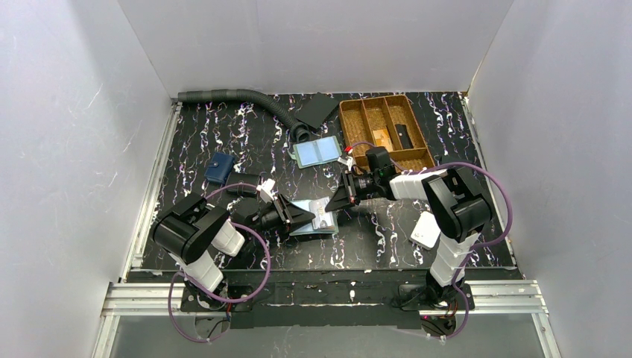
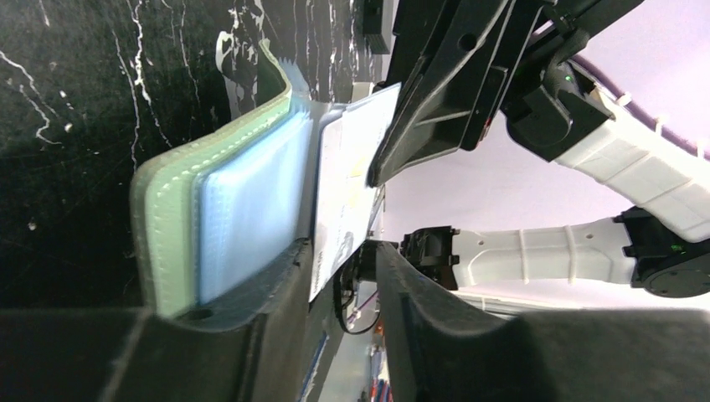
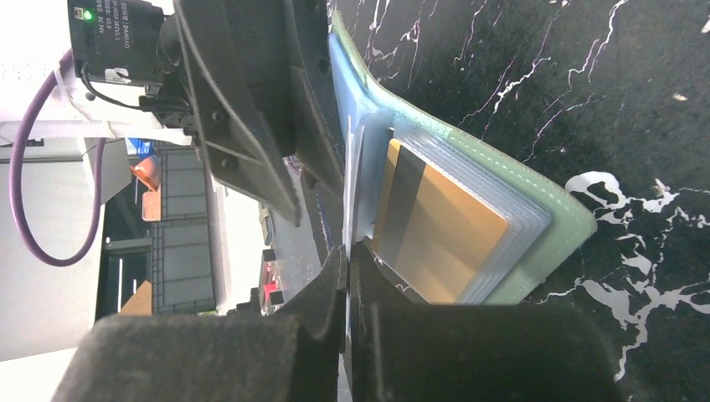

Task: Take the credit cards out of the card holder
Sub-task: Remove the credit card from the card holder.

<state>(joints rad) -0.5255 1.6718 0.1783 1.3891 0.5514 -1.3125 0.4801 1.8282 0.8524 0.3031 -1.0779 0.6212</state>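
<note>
Between the two grippers, a little toward 6 o'clock from the table's middle, the card holder [image 1: 311,224] lies open on the dark marbled table [image 1: 223,134]. The left gripper [image 1: 292,214] comes at it from 9 o'clock and the right gripper [image 1: 337,201] from 2 o'clock. The right one's fingers are pressed together on one edge of a pale credit card [image 2: 345,193] — a thin pinch, with the card standing on edge between the holder's blue and tan halves. The left one's fingers [image 2: 251,318] stand somewhat apart. One lies against the blue sleeves and the card's lower corner sits in the gap; I judge they clamp nothing. A tan card [image 3: 444,243] with a dark stripe sits in its sleeve on the other half.

The step in hand, as I read it, is drawing the first card out. The next move calls for a straight pull toward 2 o'clock — with the left fingers holding the holder down so it does not lift. After that comes the tan card.
</note>
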